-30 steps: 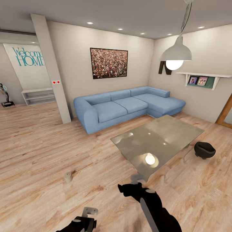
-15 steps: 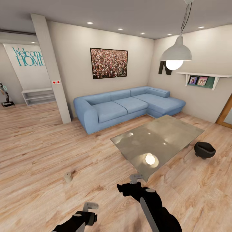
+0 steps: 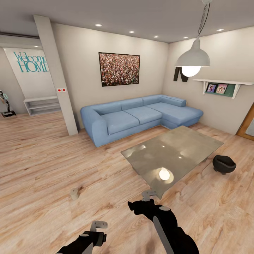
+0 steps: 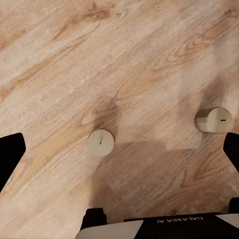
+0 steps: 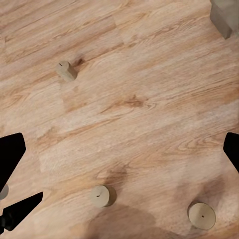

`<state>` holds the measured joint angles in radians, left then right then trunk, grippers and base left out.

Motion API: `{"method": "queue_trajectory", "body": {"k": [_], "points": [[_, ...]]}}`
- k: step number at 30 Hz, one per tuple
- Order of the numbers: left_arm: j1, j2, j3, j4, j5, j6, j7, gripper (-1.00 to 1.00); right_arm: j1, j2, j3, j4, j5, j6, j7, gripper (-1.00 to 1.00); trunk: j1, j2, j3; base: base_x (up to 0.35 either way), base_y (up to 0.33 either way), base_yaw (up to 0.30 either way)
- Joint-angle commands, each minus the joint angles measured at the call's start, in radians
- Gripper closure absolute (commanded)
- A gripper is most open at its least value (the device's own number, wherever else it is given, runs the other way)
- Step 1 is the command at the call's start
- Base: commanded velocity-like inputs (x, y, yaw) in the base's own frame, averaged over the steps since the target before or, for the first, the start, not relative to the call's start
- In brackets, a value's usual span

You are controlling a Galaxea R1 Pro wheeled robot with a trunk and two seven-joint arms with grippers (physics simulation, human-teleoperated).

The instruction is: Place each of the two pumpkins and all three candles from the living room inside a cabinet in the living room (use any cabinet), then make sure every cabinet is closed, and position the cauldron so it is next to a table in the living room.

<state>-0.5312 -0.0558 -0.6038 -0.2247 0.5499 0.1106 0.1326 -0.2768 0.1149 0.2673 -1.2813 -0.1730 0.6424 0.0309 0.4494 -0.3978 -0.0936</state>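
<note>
A pale candle [image 3: 74, 193] stands on the wood floor ahead of my left arm. In the left wrist view two candles stand upright, both below my open left gripper [image 4: 122, 149]. The right wrist view takes in three candles [image 5: 65, 70] [image 5: 101, 195] [image 5: 201, 215] under my open right gripper [image 5: 122, 152]. Both grippers [image 3: 98, 225] [image 3: 148, 194] hang empty above the floor. The black cauldron [image 3: 223, 164] sits on the floor at the right of the glass table [image 3: 176, 150]. The pumpkins and the cabinet are out of view.
A blue corner sofa [image 3: 137, 118] stands behind the table along the far wall. A white pillar [image 3: 58, 81] rises at the left, and a pendant lamp [image 3: 192, 60] hangs over the table. A table leg [image 5: 221, 17] is near my right gripper.
My left gripper has risen and moved slightly forward over the floor. The right gripper has barely shifted. Nothing was grasped.
</note>
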Motion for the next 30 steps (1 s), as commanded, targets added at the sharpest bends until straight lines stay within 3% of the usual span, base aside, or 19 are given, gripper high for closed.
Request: {"method": "queue_trajectory", "body": {"k": [1,7,30], "points": [[0.000,0.001,-0.008,-0.002,0.008,0.005,0.007,-1.00,-0.001,0.000,-0.001,-0.001,-0.002,0.005,0.001,-1.00,0.001,-0.002,-0.002,0.000,0.000,0.000],[0.000,0.001,-0.009,-0.004,0.008,0.005,0.013,-1.00,-0.001,-0.001,-0.004,-0.001,-0.002,0.005,0.001,-1.00,0.001,-0.002,-0.002,0.000,0.000,0.000],[0.002,0.001,-0.009,-0.002,0.008,-0.028,0.016,-1.00,0.000,0.001,0.003,-0.035,-0.003,0.007,0.003,-1.00,0.089,-0.163,-0.074,0.000,0.000,0.000]]}}
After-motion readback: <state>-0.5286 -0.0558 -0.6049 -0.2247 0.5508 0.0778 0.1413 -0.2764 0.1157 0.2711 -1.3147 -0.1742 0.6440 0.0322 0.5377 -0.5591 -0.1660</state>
